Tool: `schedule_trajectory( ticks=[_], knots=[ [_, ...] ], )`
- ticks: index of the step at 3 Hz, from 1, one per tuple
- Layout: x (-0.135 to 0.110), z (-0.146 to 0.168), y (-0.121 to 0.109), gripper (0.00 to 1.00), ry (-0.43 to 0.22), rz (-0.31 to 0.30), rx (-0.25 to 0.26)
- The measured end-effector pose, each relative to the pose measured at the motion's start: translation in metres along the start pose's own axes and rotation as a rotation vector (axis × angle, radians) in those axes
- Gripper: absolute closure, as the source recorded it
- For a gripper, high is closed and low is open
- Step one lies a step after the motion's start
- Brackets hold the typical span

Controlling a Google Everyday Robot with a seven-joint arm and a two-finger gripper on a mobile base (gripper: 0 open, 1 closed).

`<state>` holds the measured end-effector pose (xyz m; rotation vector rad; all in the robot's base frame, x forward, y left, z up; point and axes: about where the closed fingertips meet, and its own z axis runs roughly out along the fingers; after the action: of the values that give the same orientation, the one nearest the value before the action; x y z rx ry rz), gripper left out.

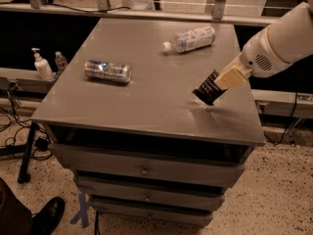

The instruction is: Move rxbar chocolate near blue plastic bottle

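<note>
The gripper (224, 81) reaches in from the right on a white arm, its tan fingers (234, 76) clamped on the upper end of the rxbar chocolate (207, 88). The bar hangs over the right near part of the grey tabletop (146, 97). Its long axis is tilted, with the low end pointing near-left and the gripped end far-right. Whether the low end touches the top cannot be told.

The blue plastic bottle (191, 37) lies on its side at the far right of the top, white cap pointing left, well apart from the bar. Its contents cannot be made out. A silver-blue can (108, 71) lies on its side at the left.

The top belongs to a grey cabinet whose drawers (145, 166) are shut, so their contents are hidden. A white pump bottle (41, 64) and a small clear bottle (60, 60) stand on a ledge to the left. The speckled floor (274, 199) carries a blue tape cross (82, 210), and a black shoe (47, 217) shows at the near left.
</note>
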<state>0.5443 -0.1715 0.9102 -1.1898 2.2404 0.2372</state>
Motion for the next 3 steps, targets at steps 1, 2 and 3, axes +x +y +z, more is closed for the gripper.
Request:
schedule_trajectory(
  ticks=[1, 2, 3],
  knots=[
    [-0.014, 0.016, -0.018, 1.00, -0.051, 0.024, 0.007],
    [-0.046, 0.036, -0.050, 1.00, -0.133, 0.060, 0.043],
    [-0.077, 0.058, -0.082, 1.00, -0.196, 0.086, 0.098]
  ],
)
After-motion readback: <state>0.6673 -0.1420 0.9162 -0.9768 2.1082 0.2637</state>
